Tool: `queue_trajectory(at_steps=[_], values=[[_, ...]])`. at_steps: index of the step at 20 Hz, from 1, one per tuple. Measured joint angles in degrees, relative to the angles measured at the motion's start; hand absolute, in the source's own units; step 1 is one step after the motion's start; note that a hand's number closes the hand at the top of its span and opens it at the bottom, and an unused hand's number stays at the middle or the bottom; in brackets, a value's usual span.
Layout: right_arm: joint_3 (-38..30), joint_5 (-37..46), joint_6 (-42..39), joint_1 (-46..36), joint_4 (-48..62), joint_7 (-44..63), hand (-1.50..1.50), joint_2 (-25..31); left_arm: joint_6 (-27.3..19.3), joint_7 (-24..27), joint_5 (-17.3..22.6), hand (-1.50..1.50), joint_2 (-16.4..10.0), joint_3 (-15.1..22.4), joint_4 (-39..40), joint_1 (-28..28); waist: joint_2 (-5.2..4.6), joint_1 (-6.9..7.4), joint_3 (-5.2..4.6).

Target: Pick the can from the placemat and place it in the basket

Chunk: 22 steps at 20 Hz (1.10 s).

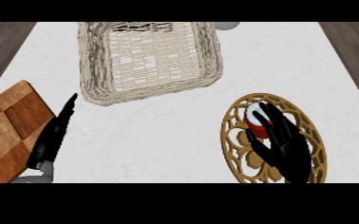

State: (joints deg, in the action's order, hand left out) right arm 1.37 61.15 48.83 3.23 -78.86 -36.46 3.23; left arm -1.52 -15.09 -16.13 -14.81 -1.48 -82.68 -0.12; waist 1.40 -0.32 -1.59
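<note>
Can (256, 128) red with white top, stands on placemat (237, 157), in its upper-left part, near the mat's rim. Placemat is round, gold, openwork, at lower right of counter (161, 137). Right hand (291, 152) comes in from lower edge and sits over the mat, fingers (272, 119) stretched out, fairly straight, lying across the can's right side and top; thumb (250, 136) just beside the can's lower left. Hand is spread, not curled round the can. Cannot tell if the fingers actually touch it. Can not lifted, sits on the mat.

Basket (91, 71) pale wicker, rectangular, at top centre, well apart from can and placemat; inside shows only its woven bottom. Small pale object (228, 25) past the basket's top-right corner, mostly cut off, can't identify.

Left hand (53, 135) at lower left, seen edge-on, fingers straight pointing up toward the basket, holding nothing, resting. Just beside it, wooden checker board (17, 123) at the left edge.
</note>
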Motion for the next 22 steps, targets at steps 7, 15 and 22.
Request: queue_trajectory(at_steps=[7, 15, 22], values=[[-1.75, 2.68, -0.49, -0.48, 1.25, 10.96, 1.5, -0.64, 0.77, 1.27, 0.47, 0.0, -0.49, -0.63, 0.73, -0.48, -0.02, 0.43, -0.69], [1.19, 10.15, -7.58, -4.43, -1.59, 30.46, 1.5, -1.48, 0.76, 1.13, 0.14, 0.0, -0.4, -0.77, 1.72, -1.14, -0.49, 0.52, 0.21], [11.59, 18.23, -11.18, 0.34, -21.06, 44.23, 1.5, -2.9, 0.47, 0.94, -0.11, 0.0, -0.17, -1.61, 3.26, -1.93, -1.01, -0.27, 1.29]])
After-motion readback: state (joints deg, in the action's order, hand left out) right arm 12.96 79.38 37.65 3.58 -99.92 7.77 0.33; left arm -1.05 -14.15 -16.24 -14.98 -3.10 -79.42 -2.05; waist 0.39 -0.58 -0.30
